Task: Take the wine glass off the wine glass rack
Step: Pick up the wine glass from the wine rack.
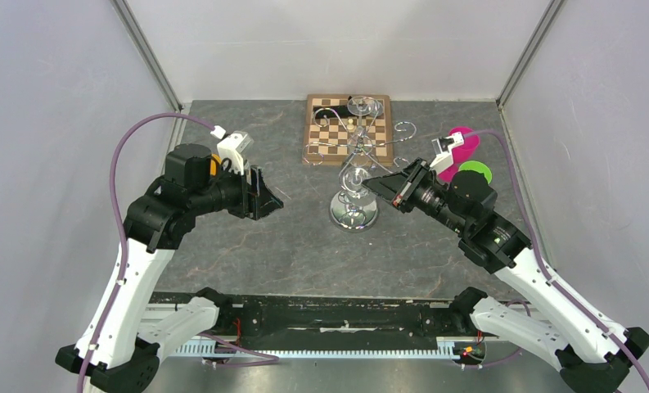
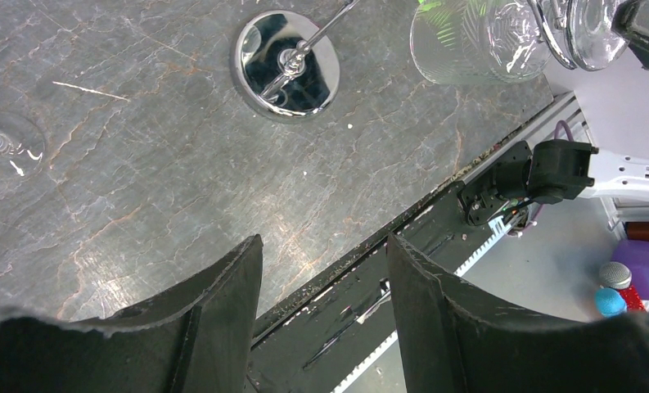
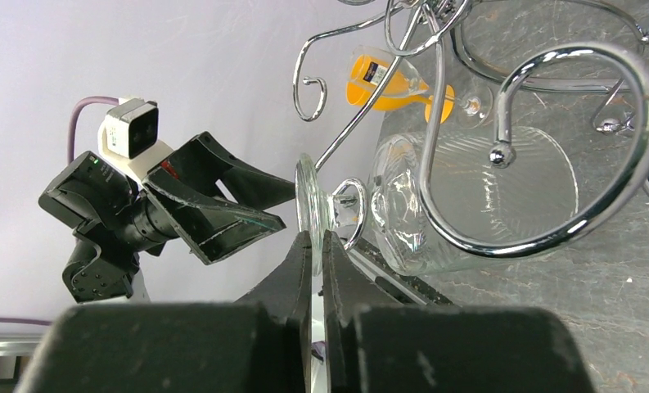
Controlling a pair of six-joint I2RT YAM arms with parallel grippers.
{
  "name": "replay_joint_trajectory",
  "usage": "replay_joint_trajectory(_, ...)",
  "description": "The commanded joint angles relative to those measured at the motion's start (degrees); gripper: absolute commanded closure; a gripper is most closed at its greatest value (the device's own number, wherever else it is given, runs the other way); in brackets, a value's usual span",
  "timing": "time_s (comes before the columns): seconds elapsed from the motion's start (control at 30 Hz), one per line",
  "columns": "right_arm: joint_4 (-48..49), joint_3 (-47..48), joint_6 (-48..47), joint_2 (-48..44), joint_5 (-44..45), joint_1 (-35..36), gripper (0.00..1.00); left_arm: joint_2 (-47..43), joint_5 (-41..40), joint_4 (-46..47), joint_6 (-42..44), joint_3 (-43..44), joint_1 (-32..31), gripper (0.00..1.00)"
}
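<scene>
Table (image 1: 247,237) bears wine glass rack (image 1: 354,214), chessboard (image 1: 329,135), perhaps discs (image 1: 476,173).

From high behind, we overlook the whole table (image 1: 304,246). Our two wrist views sit close, facing each other across the wine glass rack (image 1: 353,214) and wine glass (image 3: 468,213), shared by all.

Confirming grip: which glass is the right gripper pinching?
The clear ribbed wine glass hanging on the rack, pinched by its foot; the orange glass stands untouched.

A robot lab test cell, this: pale grey wall panels (image 1: 51,98) box in a dark grey stone-patterned tabletop (image 1: 288,246). Two white-and-black robot arms (image 1: 132,282) sit bolted to a black metal rail (image 1: 337,309), purple cables (image 1: 114,178) trailing.
</scene>
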Motion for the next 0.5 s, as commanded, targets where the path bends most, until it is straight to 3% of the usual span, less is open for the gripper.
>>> replay_joint_trajectory(0.0, 3.35, 0.03, 0.20, -1.03, 0.66, -0.13, 1.00, -0.48, -1.24, 1.27, 1.47, 0.48, -0.47, 0.36)
replay_joint_trajectory(0.47, 7.62, -1.62, 2.76, -1.65, -2.64, 0.41, 1.00, -0.52, -1.80, 0.98, 1.58, 1.09, -0.52, 0.36)
